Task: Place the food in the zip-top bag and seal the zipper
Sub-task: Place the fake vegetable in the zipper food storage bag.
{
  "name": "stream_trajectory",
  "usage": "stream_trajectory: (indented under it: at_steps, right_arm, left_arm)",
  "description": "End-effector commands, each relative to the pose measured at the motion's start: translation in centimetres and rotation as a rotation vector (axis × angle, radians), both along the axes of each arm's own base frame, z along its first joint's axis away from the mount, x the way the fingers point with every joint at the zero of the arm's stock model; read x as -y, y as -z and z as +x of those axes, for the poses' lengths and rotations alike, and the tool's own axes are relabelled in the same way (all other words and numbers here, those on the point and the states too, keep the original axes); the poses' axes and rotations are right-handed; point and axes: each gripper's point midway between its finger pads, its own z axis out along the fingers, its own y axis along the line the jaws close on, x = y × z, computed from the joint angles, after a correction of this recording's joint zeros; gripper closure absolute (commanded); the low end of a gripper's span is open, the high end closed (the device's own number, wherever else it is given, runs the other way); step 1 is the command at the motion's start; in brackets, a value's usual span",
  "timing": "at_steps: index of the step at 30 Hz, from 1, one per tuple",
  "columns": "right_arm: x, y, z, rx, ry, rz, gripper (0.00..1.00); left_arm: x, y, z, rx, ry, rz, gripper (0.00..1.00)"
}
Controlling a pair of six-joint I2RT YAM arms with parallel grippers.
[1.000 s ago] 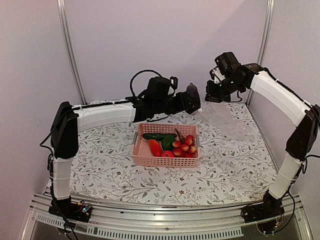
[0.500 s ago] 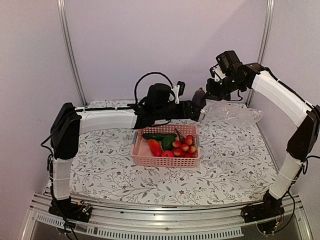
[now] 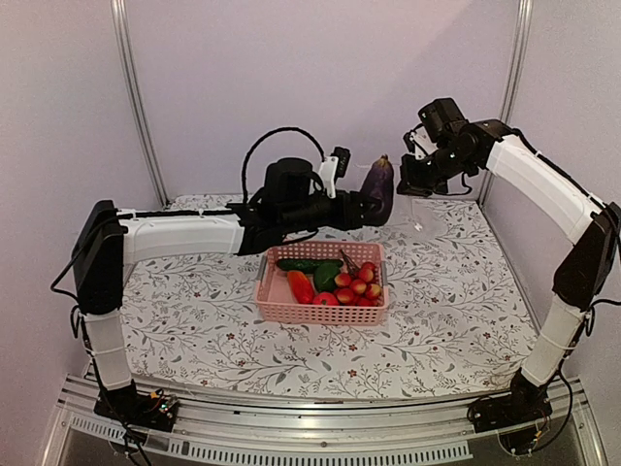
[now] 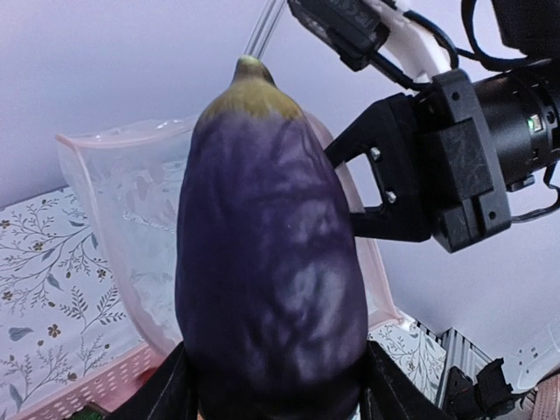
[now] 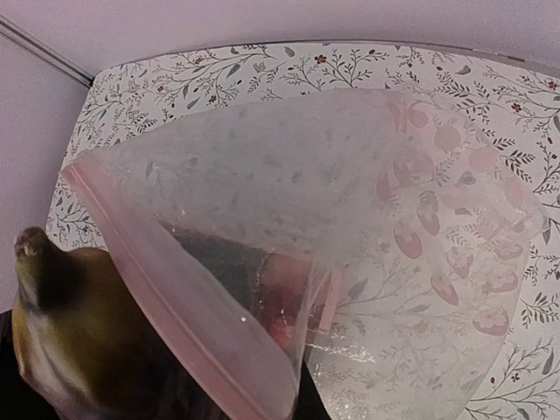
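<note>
**Eggplant at the bag mouth, with little margin**

The left gripper pinches the eggplant by its fat end, stem up, just beside the zip-top bag. The bag hangs from the right gripper, whose jaws are pressed together on its rim. The cucumber and the red fruits lie in the pink basket below. The bag is held at one point only, so its mouth sags. The broad eggplant could snag the zipper, shove the film aside, or tug it out of the pinch.
</note>
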Motion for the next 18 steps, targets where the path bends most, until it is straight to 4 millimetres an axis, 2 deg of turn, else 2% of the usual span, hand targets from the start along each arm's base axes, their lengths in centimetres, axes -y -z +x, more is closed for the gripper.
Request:
stream_trajectory:
  at_steps: [1,10,12,18]
  right_arm:
    - [-0.2,0.2,0.0,-0.009,-0.029,-0.004,1.00]
    - [0.0,0.5,0.2,0.023,-0.036,-0.017,1.00]
    - [-0.2,0.4,0.0,0.032,-0.051,-0.003,1.00]
    - [0.2,0.5,-0.2,0.049,-0.053,-0.020,1.00]
  left_arm:
    - [0.8,1.6,-0.8,-0.023,0.066,0.071,0.83]
    - [1.6,5.1,-1.9,-0.177,0.144,0.148,0.91]
    - [1.9,6.3,-1.8,-0.227,0.155,0.170,0.91]
    - [2.8,7.4,-0.1,-0.291,0.143,0.202,0.94]
